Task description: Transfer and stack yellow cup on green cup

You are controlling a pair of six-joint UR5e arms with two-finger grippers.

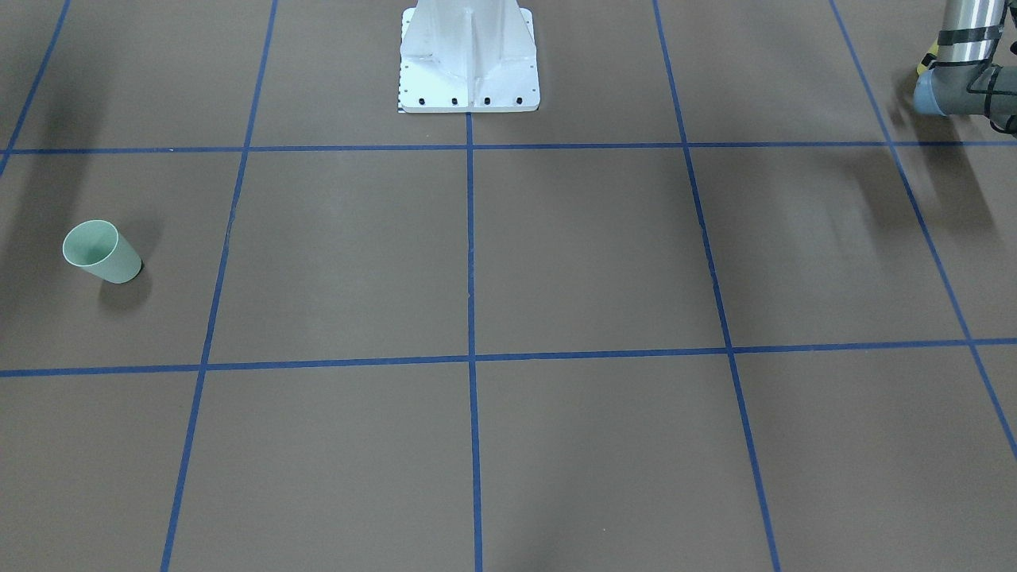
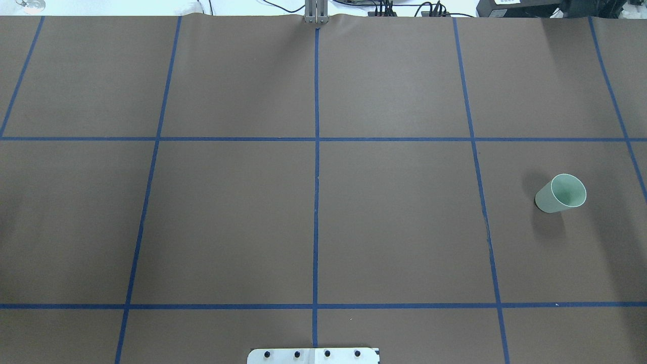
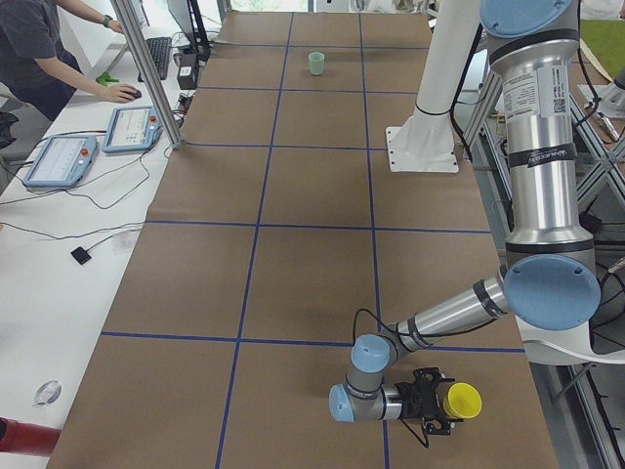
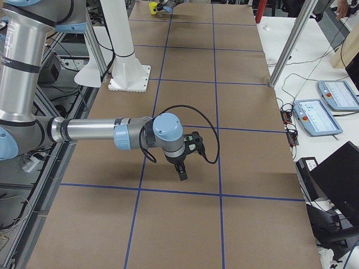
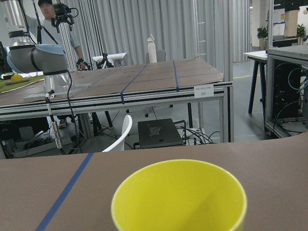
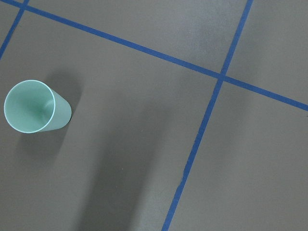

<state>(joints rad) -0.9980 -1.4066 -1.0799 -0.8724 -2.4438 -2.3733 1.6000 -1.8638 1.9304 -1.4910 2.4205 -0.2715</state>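
Risk is the long carry: yellow cup (image 3: 463, 401) sits at the left gripper (image 3: 437, 403), lower right of the exterior left view; green cup (image 2: 561, 193) stands far right overhead. Both claws are open, and whether the left one is moving cannot be told; a loose hold could drop the cup

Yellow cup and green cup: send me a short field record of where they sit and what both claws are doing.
yellow cup: at the robot's left end of the table, at the tips of the left claw
green cup: upright, empty, alone on the robot's right side
stacked: no, cups far apart
left claw: level, facing yellow cup; open, moving or still, cannot tell
right claw: points down over bare table, away from green cup; open
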